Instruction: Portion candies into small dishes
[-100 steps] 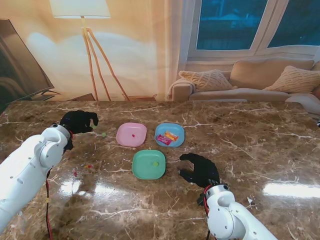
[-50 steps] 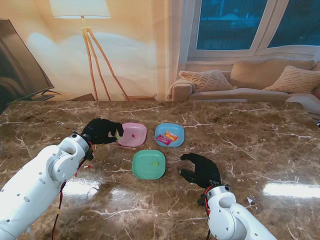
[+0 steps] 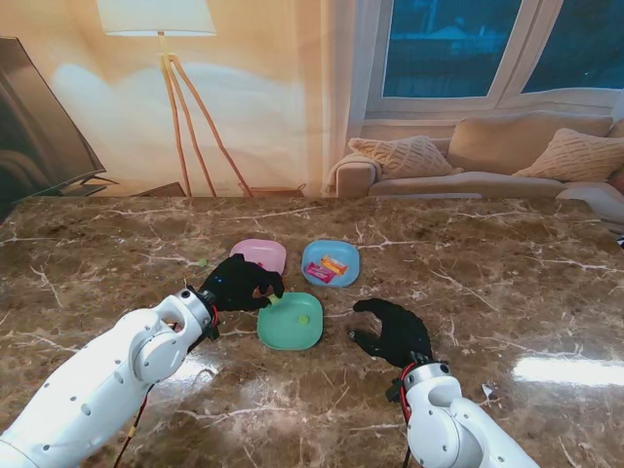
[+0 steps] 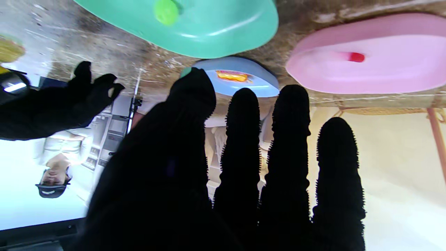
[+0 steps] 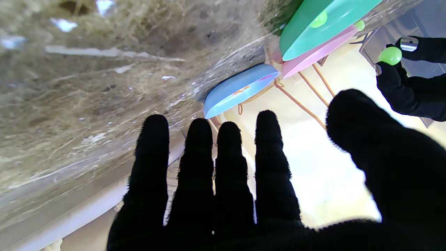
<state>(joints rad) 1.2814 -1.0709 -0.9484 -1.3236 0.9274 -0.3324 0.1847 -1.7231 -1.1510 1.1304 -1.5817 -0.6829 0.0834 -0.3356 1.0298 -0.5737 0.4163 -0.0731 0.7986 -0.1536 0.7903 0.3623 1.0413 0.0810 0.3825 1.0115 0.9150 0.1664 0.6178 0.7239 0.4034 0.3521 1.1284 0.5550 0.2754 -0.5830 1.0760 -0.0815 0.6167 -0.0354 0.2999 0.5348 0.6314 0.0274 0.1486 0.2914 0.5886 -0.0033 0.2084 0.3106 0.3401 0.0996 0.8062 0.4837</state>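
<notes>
Candies sit in three small dishes near the middle of the marble surface (image 3: 507, 253): a green candy (image 3: 303, 318) in the green dish (image 3: 290, 331), a red one (image 4: 356, 57) in the pink dish (image 3: 258, 252), and wrapped pieces (image 3: 330, 267) in the blue dish (image 3: 331, 262). The left hand (image 3: 239, 284) hovers at the green dish's left rim, its fingers pinching a green ball candy (image 5: 390, 55). The right hand (image 3: 392, 331) rests just right of the green dish, fingers spread and holding nothing.
</notes>
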